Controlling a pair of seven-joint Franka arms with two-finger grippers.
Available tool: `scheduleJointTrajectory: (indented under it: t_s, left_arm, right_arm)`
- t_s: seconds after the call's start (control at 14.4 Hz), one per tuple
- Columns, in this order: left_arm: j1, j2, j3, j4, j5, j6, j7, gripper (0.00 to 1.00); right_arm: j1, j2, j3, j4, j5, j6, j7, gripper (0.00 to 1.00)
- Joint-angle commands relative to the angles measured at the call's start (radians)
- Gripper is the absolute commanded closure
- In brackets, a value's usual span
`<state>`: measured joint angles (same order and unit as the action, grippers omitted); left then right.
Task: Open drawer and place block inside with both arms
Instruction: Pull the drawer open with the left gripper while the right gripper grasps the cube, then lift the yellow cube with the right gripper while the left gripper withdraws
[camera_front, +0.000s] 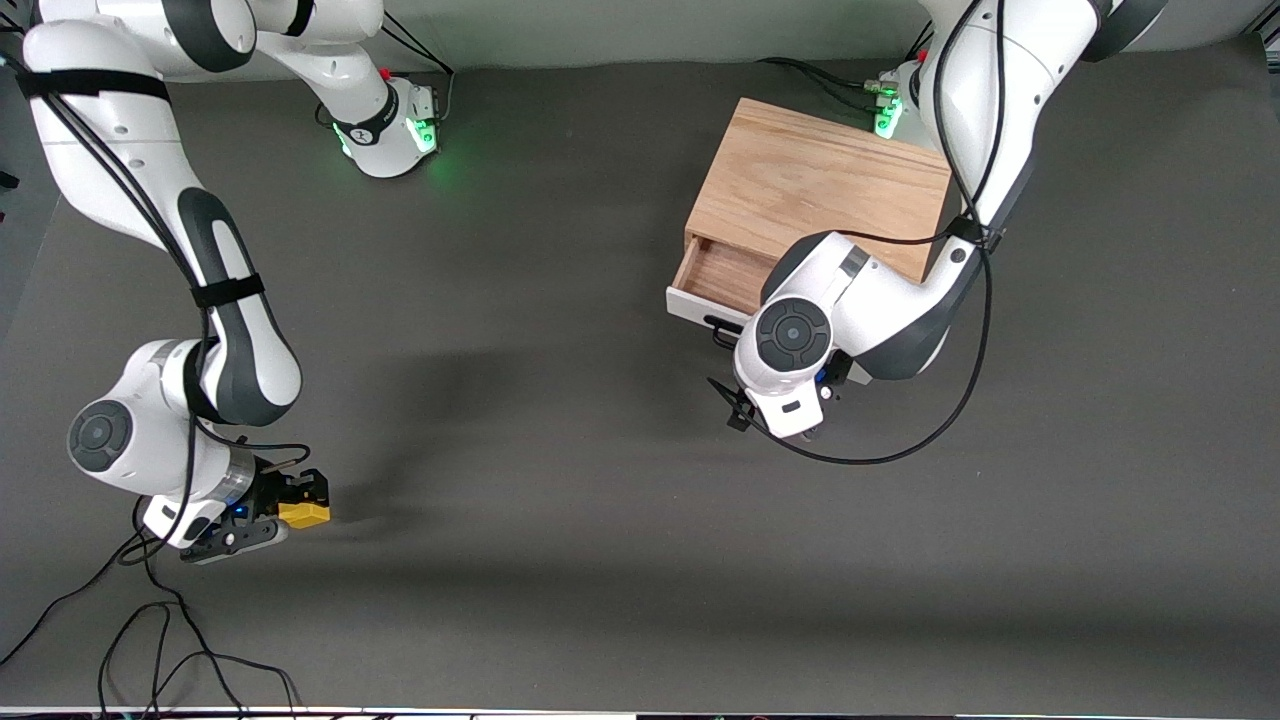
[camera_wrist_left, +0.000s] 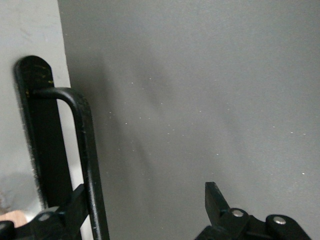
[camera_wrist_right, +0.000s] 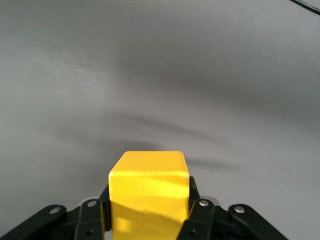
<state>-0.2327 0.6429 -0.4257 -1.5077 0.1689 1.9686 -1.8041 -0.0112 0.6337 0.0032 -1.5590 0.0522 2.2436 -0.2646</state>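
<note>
Dark grey matte tabletop (camera_front: 560, 420) carries everything. Over by the left arm's end sits the light oak box cabinet (camera_front: 815, 185), and its white-fronted drawer with the pale wood interior (camera_front: 715, 275) is pulled partway out toward the front camera. The black wire handle (camera_wrist_left: 82, 150) shows close up in the left wrist view, with one finger (camera_wrist_left: 75, 207) of the left gripper (camera_wrist_left: 145, 207) right against the bar and the other well apart from it, so those fingers are spread wide. Toward the right arm's end of the tabletop, well apart from the cabinet, the small bright yellow cube (camera_front: 304, 514) is pinched between the fingers of the right gripper (camera_front: 290, 505), low over the tabletop.
</note>
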Motion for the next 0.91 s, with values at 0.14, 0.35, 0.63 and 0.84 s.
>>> scheduleJointTrajectory:
  t_s: [0.14,0.35,0.63,0.84]
  left_arm:
    - [-0.017,0.034,0.004,0.061,0.046,0.088,-0.027,0.00]
    - [-0.017,0.034,0.004,0.063,0.049,0.122,-0.027,0.00]
    - [-0.017,0.040,0.004,0.084,0.061,0.131,-0.027,0.00]
    - [-0.016,0.035,0.004,0.092,0.063,0.142,-0.027,0.00]
  right_arm:
    - [0.025,-0.022,-0.005,0.250,0.008,-0.323,0.117,0.76]
    - [0.049,-0.023,-0.002,0.368,0.009,-0.485,0.209,0.76]
    - [0.121,-0.049,-0.003,0.445,0.011,-0.633,0.381,0.75]
    - [0.175,-0.091,-0.003,0.448,0.009,-0.690,0.491,0.75]
